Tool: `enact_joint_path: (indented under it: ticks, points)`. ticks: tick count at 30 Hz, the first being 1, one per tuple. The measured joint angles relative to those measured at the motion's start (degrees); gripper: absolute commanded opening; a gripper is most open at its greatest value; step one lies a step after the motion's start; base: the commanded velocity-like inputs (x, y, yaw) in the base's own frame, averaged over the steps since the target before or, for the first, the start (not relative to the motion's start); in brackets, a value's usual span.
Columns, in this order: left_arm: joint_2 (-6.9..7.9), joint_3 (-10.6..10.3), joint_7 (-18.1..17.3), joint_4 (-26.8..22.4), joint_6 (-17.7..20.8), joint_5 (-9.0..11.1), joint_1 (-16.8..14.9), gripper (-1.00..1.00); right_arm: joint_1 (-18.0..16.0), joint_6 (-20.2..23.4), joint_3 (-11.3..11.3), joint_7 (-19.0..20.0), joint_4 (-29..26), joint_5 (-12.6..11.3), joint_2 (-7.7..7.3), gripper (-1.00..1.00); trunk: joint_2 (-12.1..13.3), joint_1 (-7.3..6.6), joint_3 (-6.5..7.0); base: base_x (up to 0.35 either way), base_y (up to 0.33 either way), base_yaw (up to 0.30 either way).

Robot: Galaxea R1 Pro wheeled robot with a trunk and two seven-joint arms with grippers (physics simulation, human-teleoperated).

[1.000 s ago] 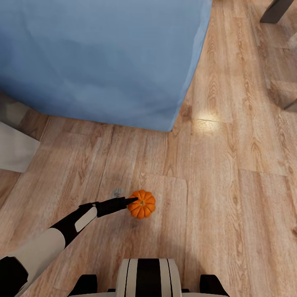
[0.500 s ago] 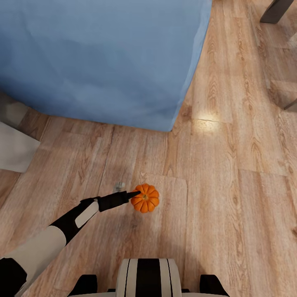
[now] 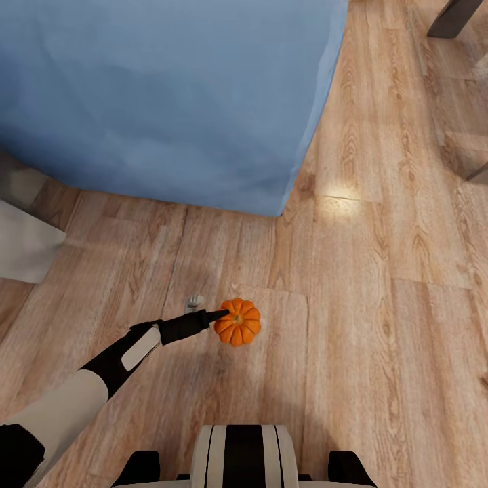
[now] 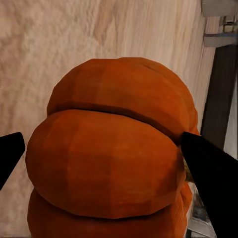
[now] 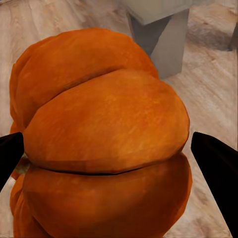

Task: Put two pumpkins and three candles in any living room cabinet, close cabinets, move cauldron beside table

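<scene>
At far left, corner of a pale grey slab (image 3: 20,251) on the wooden floor (image 3: 379,339); behind it, a big blue upholstered block (image 3: 156,95). Nearer, left gripper (image 3: 220,316) reaching in low from the left, fingers (image 4: 213,183) pressed to both flanks of the pumpkin (image 3: 238,324): holding it, not spread wide. Just past the wrist, a small grey object (image 3: 195,300), too small to name.

Against a second ago, with the head view itself unmoved: gripper and pumpkin both a little farther forward and higher in the picture. Reads as a lift off the boards, though the underside stays hidden. Suggests the pick-up is done for this one, with the carry to the cabinet yet to come.

Farther right, bare boards, then furniture legs (image 3: 454,17) at the top corner.

On the other arm, right gripper (image 5: 116,153) likewise closed around a second pumpkin (image 5: 104,134), dark fingers (image 5: 218,158) at either side, a grey leg (image 5: 163,44) behind.
</scene>
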Motion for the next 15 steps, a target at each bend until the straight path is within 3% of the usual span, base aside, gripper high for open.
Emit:
enact_joint_path:
  ticks: [4, 10, 15]
  points:
    - [-0.21, 2.8, 0.1, 0.0, 1.1, 0.1, 0.0, -1.0, 1.0, 0.1, 2.5, -0.1, 0.2, -0.3, 0.66, -1.0, 0.0, 0.0, 0.0, 0.0, 0.0, 0.0]
    - [-0.47, 3.3, 0.1, -0.7, 1.6, 0.2, 0.0, -1.0, 3.0, 0.0, 3.4, -0.1, 0.2, -0.1, 2.26, -1.0, 0.0, 0.0, 0.0, 0.0, 0.0, 0.0]
    - [-0.47, 3.5, 0.3, -2.5, 4.7, 0.0, 0.0, -1.0, 3.1, -0.1, 3.4, -0.1, 0.0, -0.1, 2.41, -1.0, 0.0, -0.01, 0.0, 0.0, 0.0, 0.0]
